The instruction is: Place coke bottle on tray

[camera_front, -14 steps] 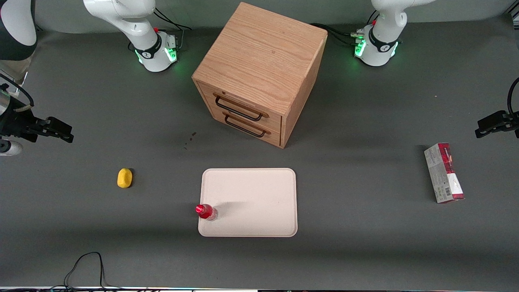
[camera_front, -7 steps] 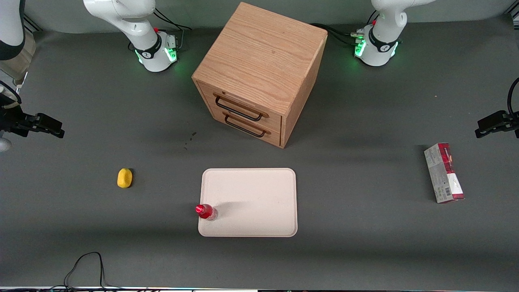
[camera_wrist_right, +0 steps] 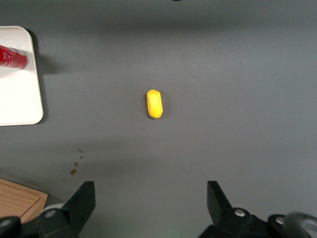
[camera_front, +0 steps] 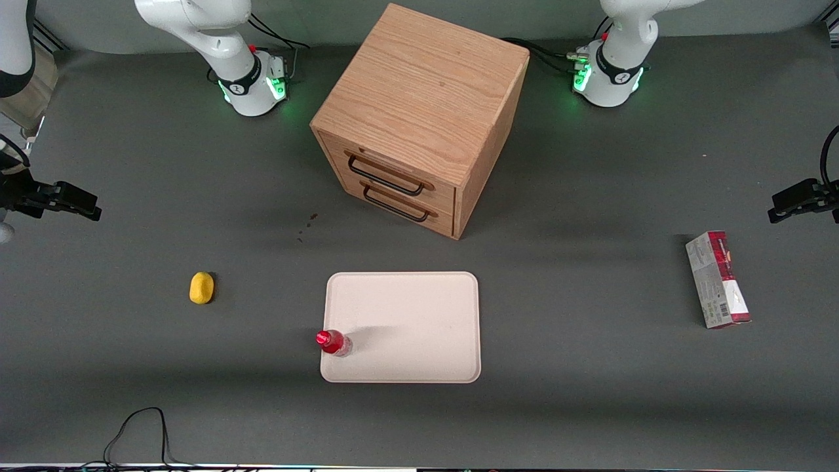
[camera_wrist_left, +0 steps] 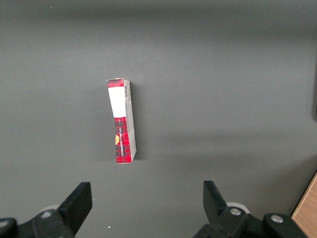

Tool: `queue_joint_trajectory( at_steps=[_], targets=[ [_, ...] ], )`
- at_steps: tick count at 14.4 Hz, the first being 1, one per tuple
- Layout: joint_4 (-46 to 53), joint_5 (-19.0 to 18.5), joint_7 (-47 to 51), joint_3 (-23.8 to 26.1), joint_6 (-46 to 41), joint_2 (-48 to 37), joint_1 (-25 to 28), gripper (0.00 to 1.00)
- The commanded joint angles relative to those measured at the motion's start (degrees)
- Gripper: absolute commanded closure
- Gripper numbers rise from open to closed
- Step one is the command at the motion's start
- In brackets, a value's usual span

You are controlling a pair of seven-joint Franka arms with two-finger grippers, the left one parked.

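Since the coke bottle stands upright on the tray, placement looks done, and the gripper, wide open and empty, hangs over bare table near the yellow lump, needing only to park.

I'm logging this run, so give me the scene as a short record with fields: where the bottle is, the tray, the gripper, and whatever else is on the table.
coke bottle: upright on the tray, at the rim toward the working arm's end
tray: flat on the table, in front of the drawer cabinet
gripper: open, holding nothing, high over the working arm's end of the table
drawer cabinet: wooden, both drawers shut
yellow lump: on the table, apart from the tray
carton: lying toward the parked arm's end
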Motion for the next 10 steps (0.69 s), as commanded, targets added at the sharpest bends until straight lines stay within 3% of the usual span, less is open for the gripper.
queue_joint_trajectory(
  at_steps=[1, 5, 10],
  targets=[
    [-0.56, 2.63, -0.64, -0.43, -0.53, -1.11, 0.03, 0.0],
    [-0.73, 5.8, -0.99, -1.92, -0.62, -1.2, 0.03, 0.0],
    [-0.65, 5.8, -1.43, -1.92, -0.62, -1.2, 0.12, 0.0]
  ],
)
